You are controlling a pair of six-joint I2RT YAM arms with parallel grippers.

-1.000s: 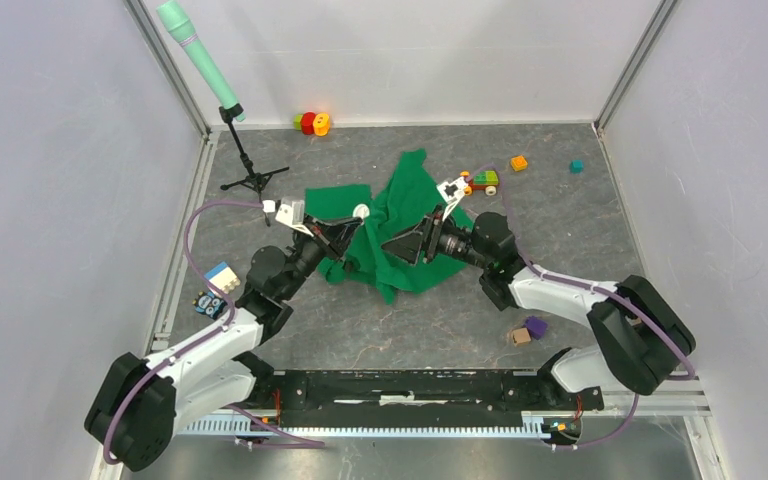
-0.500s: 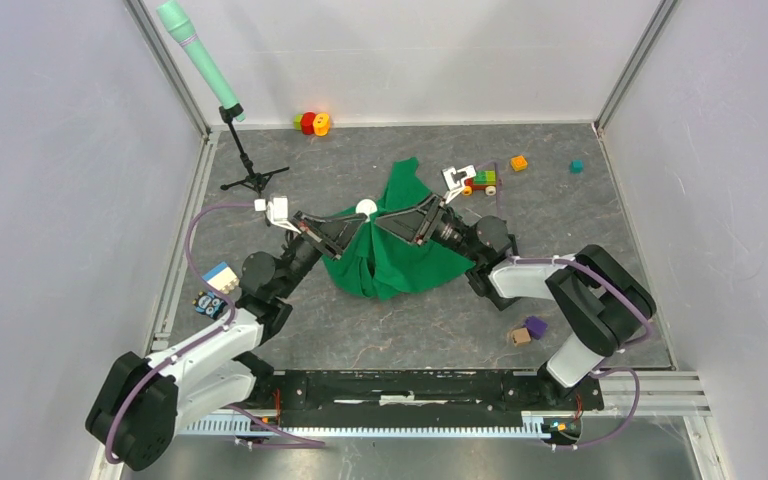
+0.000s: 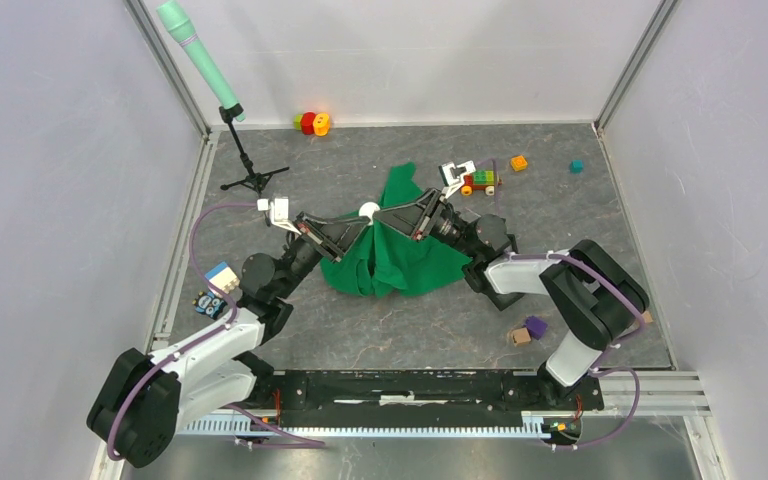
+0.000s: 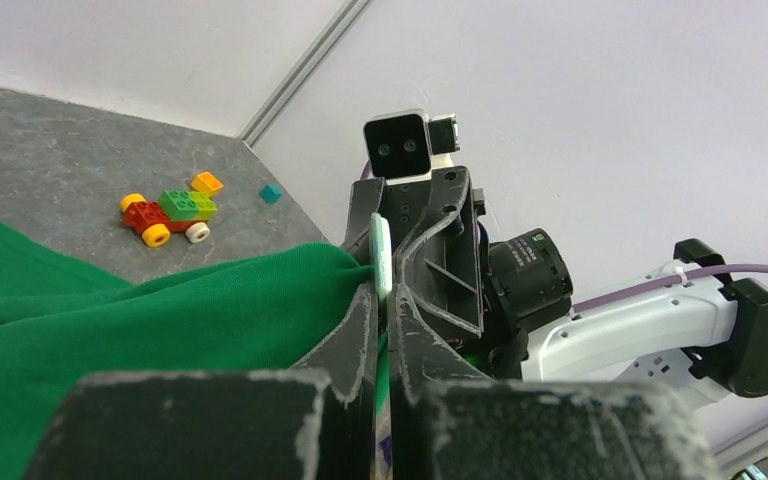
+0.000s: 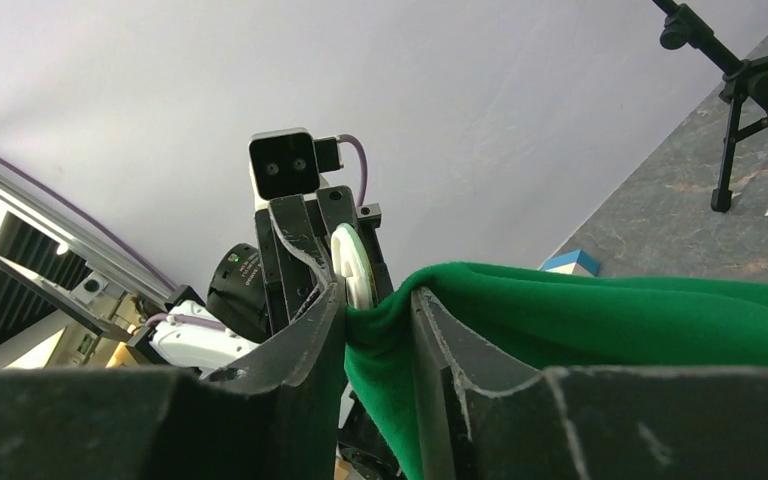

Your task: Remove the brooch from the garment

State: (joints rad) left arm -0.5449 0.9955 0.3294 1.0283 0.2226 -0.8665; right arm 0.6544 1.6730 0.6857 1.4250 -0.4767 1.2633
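Left gripper clamped shut on brooch, pale round disc held up at garment peak. Right gripper set opposite, jaws partly closed, green fold pinched between them. Garment draped tent-like down to table. Tripod placed far left. Brick car parked just behind right gripper. Orange brick and teal cube left well apart.

No text, number, brand or sign can be read in any view. The left wrist view shows a faint pale marking on the black motor housing of the right arm, too small to make out.
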